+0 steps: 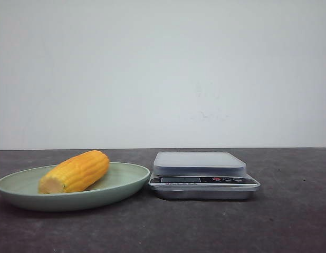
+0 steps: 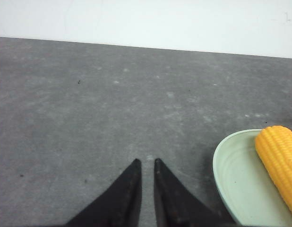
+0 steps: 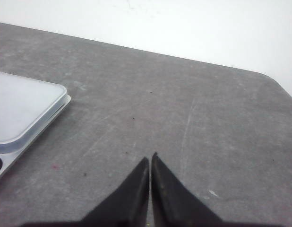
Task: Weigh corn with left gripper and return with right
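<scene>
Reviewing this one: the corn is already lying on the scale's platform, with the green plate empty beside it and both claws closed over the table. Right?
Not quite. The corn lies on the green plate, not on the scale, whose platform is bare, as the front view shows. The left claw and right claw are indeed closed over the table.

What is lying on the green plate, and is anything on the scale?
Only the corn lies on the plate. The scale platform is bare. Whatever is beneath the cob is hidden.
</scene>
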Motion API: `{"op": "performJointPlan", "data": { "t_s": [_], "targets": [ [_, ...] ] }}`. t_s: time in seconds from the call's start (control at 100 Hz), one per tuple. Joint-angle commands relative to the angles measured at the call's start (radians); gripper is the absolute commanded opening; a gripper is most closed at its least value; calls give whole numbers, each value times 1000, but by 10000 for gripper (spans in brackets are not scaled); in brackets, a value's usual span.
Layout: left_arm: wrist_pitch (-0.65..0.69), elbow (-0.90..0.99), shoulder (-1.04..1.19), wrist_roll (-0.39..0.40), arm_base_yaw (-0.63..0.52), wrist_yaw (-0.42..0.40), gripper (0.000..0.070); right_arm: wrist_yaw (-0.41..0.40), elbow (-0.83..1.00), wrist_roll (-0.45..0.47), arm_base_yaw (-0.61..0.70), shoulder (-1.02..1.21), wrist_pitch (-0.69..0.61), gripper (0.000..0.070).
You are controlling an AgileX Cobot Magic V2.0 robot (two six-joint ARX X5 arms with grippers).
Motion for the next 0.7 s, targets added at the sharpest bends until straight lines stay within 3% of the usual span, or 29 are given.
{"op": "performJointPlan", "data": {
  "t_s": [0.0, 0.1, 0.23, 0.32, 0.39, 0.51, 0.63, 0.69],
  "targets": [
    [-4, -17, -2, -89, 0, 26, 0, 1, -2, 14, 4, -2, 0, 0],
    [-5, -15, -2, -262, 0, 79, 0, 1, -2, 14, 4, -2, 2, 0],
    [-8, -13, -2, -370, 0, 143, 0, 0, -2, 14, 4, -2, 45, 0],
    [-21, -6, -2, -419, 0, 264, 0, -1, -2, 33, 4, -2, 112, 0],
    [-19, -2, -2, -428, 0, 378, 0, -25, -2, 127, 5, -2, 163, 0],
    [-17, 14, -2, -474, 0, 514, 0, -149, -2, 309, 5, -2, 241, 0],
    [-24, 80, -1, -569, 0, 575, 4, -276, 35, 439, 5, -2, 291, 0],
    [-40, 138, -1, -571, 0, 578, 4, -325, 85, 478, 5, -1, 273, 0]
  ]
}}
